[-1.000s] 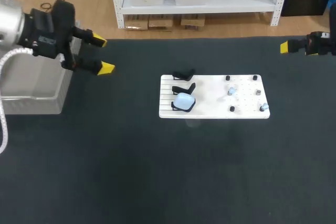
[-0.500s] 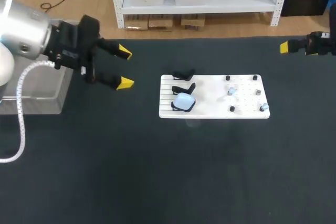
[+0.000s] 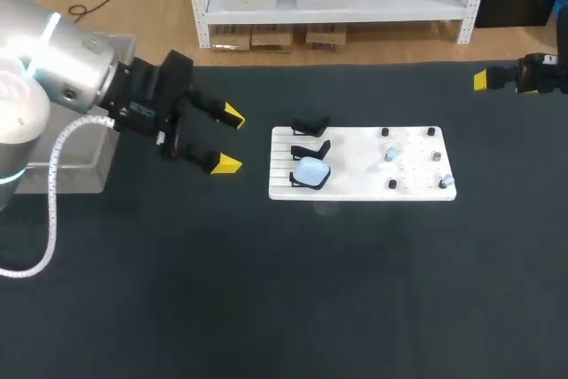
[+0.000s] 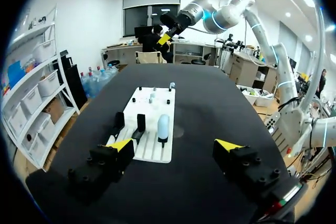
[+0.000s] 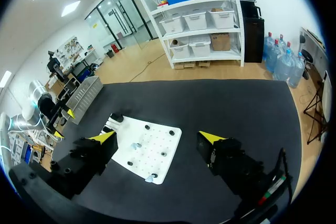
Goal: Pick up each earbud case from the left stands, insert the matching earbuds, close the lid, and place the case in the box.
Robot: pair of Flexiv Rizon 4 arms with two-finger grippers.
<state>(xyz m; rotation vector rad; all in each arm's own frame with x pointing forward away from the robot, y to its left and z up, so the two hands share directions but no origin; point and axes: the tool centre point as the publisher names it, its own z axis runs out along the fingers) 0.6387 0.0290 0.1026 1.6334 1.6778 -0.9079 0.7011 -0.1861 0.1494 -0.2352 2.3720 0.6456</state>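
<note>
A white board point(image 3: 362, 175) lies in the middle of the table. Of the black stands along its left side, two point(image 3: 311, 124) are bare and the nearest holds a pale blue earbud case point(image 3: 311, 170). Small earbuds point(image 3: 390, 154) sit among pegs on the board's right half. My left gripper point(image 3: 229, 140) hovers open just left of the board. In its wrist view the left gripper point(image 4: 174, 144) has the case point(image 4: 164, 126) ahead of it, between the lines of its fingers. My right gripper point(image 5: 157, 137) is open, high over the far right of the table, well away from the board point(image 5: 157, 145).
A translucent box point(image 3: 53, 175) stands at the table's left edge, partly behind my left arm. Dark tabletop surrounds the board on all sides. In the head view, only one yellow tip of the right gripper point(image 3: 480, 80) shows at the far right.
My left arm has swung right and nearer, from over the box to just beside the board, its gripper still open. The right arm has not moved.
</note>
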